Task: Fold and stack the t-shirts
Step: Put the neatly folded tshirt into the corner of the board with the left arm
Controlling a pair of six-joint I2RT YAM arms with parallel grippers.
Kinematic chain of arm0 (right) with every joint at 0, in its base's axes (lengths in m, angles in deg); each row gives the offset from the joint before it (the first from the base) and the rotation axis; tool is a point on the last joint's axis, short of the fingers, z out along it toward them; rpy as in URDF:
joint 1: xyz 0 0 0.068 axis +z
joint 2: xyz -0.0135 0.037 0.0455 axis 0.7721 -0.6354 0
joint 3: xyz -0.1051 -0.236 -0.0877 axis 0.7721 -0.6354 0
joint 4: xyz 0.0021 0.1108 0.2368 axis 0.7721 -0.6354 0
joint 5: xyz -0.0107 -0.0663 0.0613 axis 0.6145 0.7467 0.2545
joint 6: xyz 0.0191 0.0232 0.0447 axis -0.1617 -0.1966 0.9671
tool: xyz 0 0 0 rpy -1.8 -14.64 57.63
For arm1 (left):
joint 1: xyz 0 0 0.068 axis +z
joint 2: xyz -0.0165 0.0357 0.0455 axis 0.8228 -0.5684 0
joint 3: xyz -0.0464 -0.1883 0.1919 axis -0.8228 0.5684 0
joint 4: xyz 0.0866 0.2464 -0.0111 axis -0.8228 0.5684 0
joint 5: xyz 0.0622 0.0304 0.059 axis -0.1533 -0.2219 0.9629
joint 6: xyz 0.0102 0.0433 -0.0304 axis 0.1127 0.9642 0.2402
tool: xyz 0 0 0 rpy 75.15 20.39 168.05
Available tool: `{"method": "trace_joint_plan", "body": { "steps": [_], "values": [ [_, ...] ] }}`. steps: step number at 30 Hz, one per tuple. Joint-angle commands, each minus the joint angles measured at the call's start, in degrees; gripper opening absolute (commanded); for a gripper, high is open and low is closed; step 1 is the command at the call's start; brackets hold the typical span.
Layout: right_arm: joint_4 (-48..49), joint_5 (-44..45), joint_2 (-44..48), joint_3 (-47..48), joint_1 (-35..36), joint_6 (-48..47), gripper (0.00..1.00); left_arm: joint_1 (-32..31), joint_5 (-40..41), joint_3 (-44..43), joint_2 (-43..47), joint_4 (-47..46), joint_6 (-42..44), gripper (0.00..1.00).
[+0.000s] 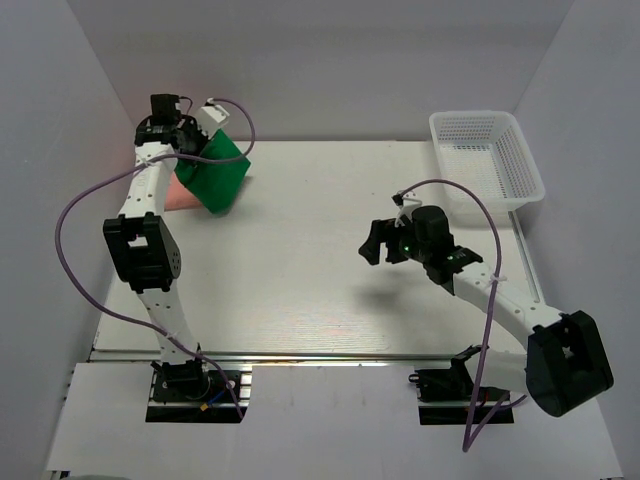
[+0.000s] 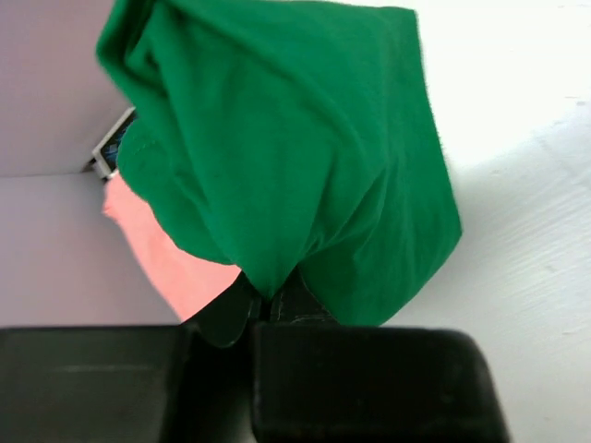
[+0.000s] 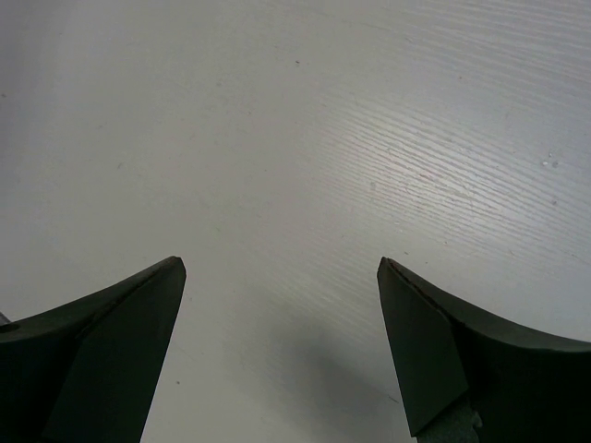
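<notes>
Far left, the left tool (image 2: 268,309) pinches the hanging green shirt (image 1: 212,172), just beside the pink shirt (image 2: 166,263). The right tool (image 3: 279,266) gapes wide and empty above the desk (image 1: 300,280).

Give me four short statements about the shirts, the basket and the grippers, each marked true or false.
1. The left gripper is shut on the green shirt. True.
2. The right gripper holds the pink shirt. False: it is open and empty above the table.
3. The green shirt lies in the basket. False: it hangs at the far left corner.
4. The pink shirt lies on the left side of the table. True.
</notes>
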Motion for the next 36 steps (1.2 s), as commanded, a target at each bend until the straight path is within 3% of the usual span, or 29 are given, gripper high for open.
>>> {"method": "trace_joint_plan", "body": {
  "steps": [1, 16, 19, 20, 22, 23, 24, 28, 36],
  "values": [
    [1.4, -2.9, -1.6, 3.9, -0.2, -0.2, 0.9, 2.9, -3.5, -4.3, 2.0, -1.3, 3.0, 0.0],
    [0.7, -6.8, -10.8, 12.6, -0.1, 0.3, 0.9, 14.1, -6.3, -8.0, -9.1, -7.6, -5.9, 0.0],
    [0.7, -7.6, -11.9, 14.0, 0.0, 0.4, 0.9, 15.1, -0.7, -8.6, -10.5, -9.8, -10.2, 0.22],
    [0.7, -7.7, -12.3, 14.0, -0.1, 0.5, 0.9, 15.1, 1.3, -8.7, -10.5, -10.9, -11.0, 0.63],
    [0.4, -8.3, -13.0, 14.8, -0.2, 0.7, 0.9, 16.4, 4.6, -10.1, -10.5, -11.5, -14.5, 0.8],
    [0.4, -8.3, -13.3, 14.9, -0.1, 0.9, 0.9, 16.4, 5.4, -10.1, -10.0, -11.5, -15.3, 0.8],
    [0.4, -8.7, -13.3, 15.1, 0.0, 1.0, 0.9, 16.9, 6.6, -10.1, -10.0, -12.8, -16.0, 1.0],
    [0.9, -9.1, -13.1, 15.3, 0.1, 0.9, 0.9, 17.4, 7.4, -10.6, -8.7, -13.4, -19.7, 1.0],
    [2.1, -10.3, -12.0, 13.5, 0.1, 1.7, 0.9, 16.2, -4.0, -10.6, -6.1, -9.1, -24.9, 1.0]
  ]
}}
